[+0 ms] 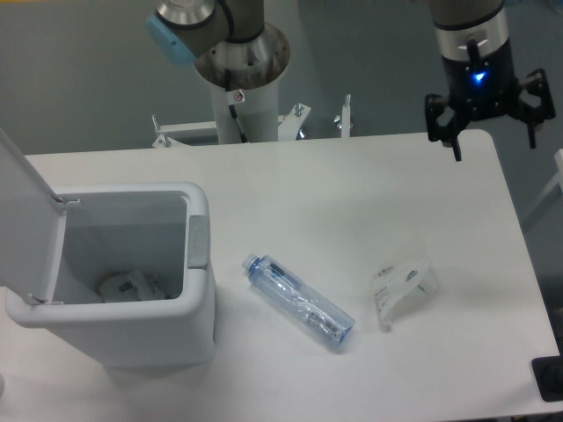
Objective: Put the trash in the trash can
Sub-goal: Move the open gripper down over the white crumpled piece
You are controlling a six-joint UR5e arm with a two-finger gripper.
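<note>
- Hovering above the table's (290, 176) far right corner, the gripper (493, 136) hangs with fingers spread, holding nothing.
- Plastic bottle (297, 301) lies on its side mid-table, neck toward the trash can (132, 330).
- Clear wrapper (402, 283) rests right of the bottle, apart from it.
- Trash can stands at left, lid (26, 220) flipped up.

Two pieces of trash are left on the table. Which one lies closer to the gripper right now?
The clear wrapper with the white label, right of the blue-tinted bottle. It sits closer to the open gripper; the bottle lies nearer the trash can.
</note>
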